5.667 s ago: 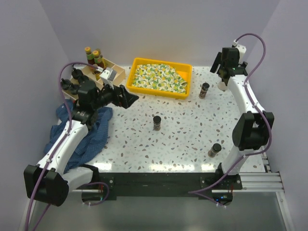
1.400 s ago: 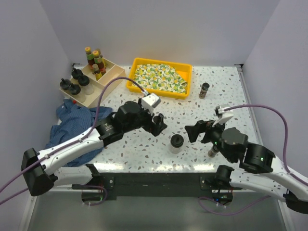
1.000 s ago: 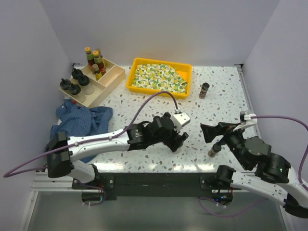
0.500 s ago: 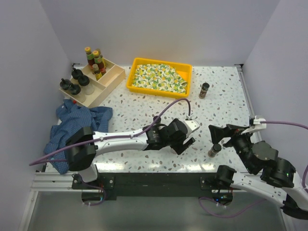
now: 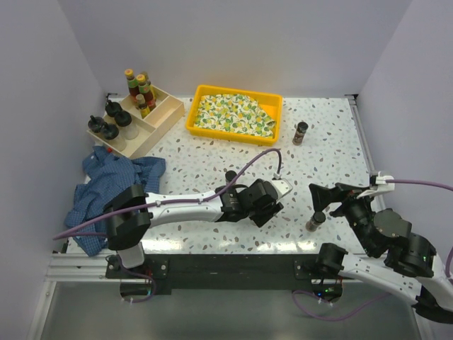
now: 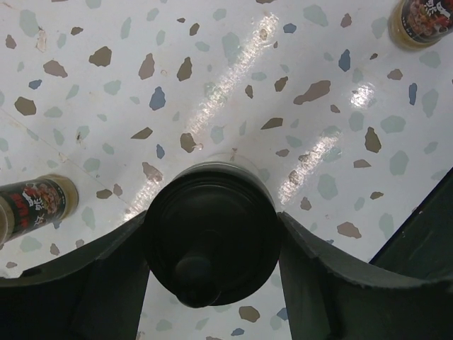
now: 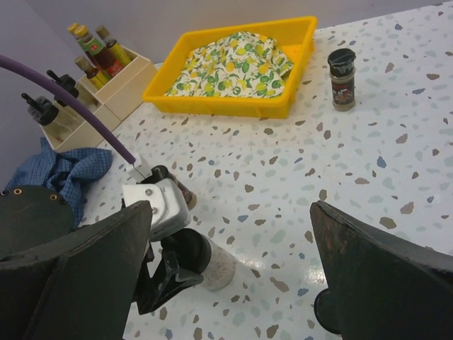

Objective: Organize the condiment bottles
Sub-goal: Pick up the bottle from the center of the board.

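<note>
Jaws of the left gripper (image 6: 212,227) clamp the cap of the squat clear bottle (image 7: 212,265), well apart from the wooden box (image 5: 159,120), presumably to carry it to its mates (image 5: 113,117) there; the right gripper (image 7: 232,209) gapes empty.

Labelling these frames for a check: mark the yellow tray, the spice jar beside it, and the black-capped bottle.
yellow tray (image 7: 212,104), right wrist view, front wall.
spice jar (image 5: 301,133), top external view, body.
black-capped bottle (image 6: 211,244), left wrist view, cap.

Two white arms (image 5: 180,207) with black joints, purple cables (image 7: 14,66), and matte black pincer fingers (image 6: 85,283).
</note>
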Robot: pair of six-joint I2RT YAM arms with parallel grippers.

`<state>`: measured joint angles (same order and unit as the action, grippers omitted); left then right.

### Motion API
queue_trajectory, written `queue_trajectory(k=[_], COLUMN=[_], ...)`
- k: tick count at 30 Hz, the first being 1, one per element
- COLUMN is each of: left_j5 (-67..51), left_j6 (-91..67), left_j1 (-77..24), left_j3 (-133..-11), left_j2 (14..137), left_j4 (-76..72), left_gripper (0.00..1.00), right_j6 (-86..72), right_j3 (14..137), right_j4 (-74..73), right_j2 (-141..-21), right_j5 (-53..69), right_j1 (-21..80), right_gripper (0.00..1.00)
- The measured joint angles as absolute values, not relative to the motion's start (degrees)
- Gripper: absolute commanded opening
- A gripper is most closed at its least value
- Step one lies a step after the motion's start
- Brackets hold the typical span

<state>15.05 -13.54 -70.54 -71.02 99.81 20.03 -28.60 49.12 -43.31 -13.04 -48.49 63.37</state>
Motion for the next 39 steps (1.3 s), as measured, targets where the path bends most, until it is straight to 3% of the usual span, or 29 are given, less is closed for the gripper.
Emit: queue_trajectory(k=[1,4,20,28,39], left_j5=[15.22,15.73,24.21,27.97,23.97], left_j6=[-14.11,-16.34,-33.82,-28.86,-16.25], left_j1=[-70.54,-70.52,-67.37,-49.65,-12.67], left_j3=[-71.02,-71.02,-57.74,-57.74,-65.32], left_j2=[99.77,99.09,74.89,73.30,75.42], left_j4=[20.25,22.41,40.51,38.65,24.36], left_gripper=[0.13,0.00,0.00,0.00,0.00], right_j6=[-28.51,-28.49,-28.25,-28.34,-29.65], right_j3=[49.12,49.12,46.19,46.13,45.91], right_j4=[-43.31,-43.29,-41.10,-40.77,-41.10], right_j2=[-13.04,-13.04,-13.17,-13.15,-12.29], right_j5=[-48.47,-48.36,-46.61,-45.43,-42.59], right_j1=[63.37,63.37,63.37,63.37,63.37], right_gripper=[0.99,0.99,0.99,0.99,0.99])
